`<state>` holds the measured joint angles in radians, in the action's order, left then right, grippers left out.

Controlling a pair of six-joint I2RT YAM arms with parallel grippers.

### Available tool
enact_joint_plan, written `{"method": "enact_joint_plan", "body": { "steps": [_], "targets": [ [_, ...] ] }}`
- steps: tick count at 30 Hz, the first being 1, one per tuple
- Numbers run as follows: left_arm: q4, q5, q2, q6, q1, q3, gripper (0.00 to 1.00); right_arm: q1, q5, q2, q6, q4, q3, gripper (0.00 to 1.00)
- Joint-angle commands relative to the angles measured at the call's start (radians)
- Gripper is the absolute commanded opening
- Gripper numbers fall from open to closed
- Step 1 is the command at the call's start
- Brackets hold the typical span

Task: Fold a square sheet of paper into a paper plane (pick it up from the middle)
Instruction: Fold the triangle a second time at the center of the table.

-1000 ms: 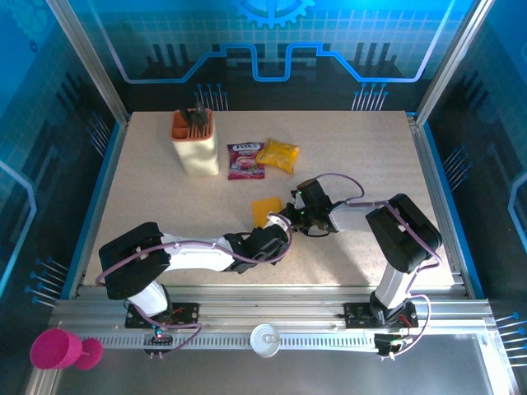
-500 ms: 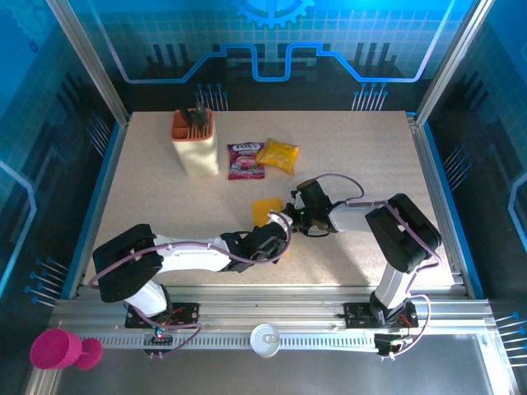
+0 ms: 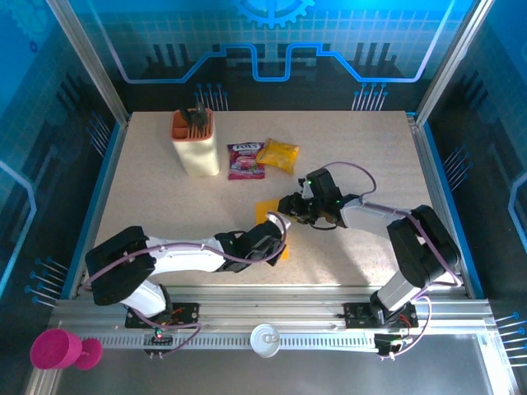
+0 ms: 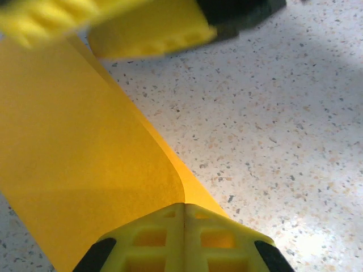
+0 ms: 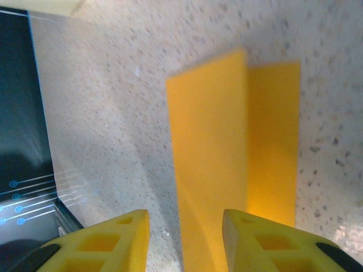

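Note:
The square sheet of paper (image 3: 265,211) is orange-yellow and folded over on itself, lying mid-table and partly lifted. My left gripper (image 3: 278,235) is shut on its near end; in the left wrist view the two jaws meet on the folded edge (image 4: 183,205) and the paper (image 4: 85,147) runs away from them. My right gripper (image 3: 286,206) hovers at the paper's far end with its jaws apart. In the right wrist view the doubled paper (image 5: 227,141) lies below and between the open fingers (image 5: 116,235), touching neither. No paper plane shape is formed.
A cream holder (image 3: 195,145) with an orange top stands at the back left. Beside it lie a purple-red packet (image 3: 244,160) and a glossy yellow snack bag (image 3: 277,155). The table's right half (image 3: 370,156) is bare speckled surface.
The left gripper closed on the paper's near end. The right gripper has just opened and risen a little.

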<state>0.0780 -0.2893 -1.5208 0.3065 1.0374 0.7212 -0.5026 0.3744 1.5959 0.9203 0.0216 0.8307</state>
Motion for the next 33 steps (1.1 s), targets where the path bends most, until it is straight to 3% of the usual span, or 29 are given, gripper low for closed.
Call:
{"method": "enact_joint_plan", "body": {
  "steps": [1, 10, 15, 22, 33],
  "targets": [
    [0.026, 0.073, 0.033, 0.010, -0.016, -0.019, 0.00, 0.014, 0.006, -0.002, -0.122, -0.121, 0.058, 0.38],
    [0.027, 0.112, 0.025, 0.017, -0.036, -0.031, 0.00, 0.010, 0.097, 0.153, -0.231, -0.154, 0.199, 0.15],
    [0.027, 0.118, 0.027, 0.018, -0.042, -0.040, 0.00, -0.001, 0.104, 0.218, -0.247, -0.147, 0.223, 0.06],
    [0.037, 0.121, 0.011, 0.020, -0.055, -0.041, 0.00, -0.001, 0.083, 0.296, -0.259, -0.133, 0.221, 0.00],
    [0.006, 0.125, 0.010, -0.024, -0.108, -0.025, 0.00, 0.006, 0.054, 0.360, -0.273, -0.130, 0.207, 0.00]
  ]
}}
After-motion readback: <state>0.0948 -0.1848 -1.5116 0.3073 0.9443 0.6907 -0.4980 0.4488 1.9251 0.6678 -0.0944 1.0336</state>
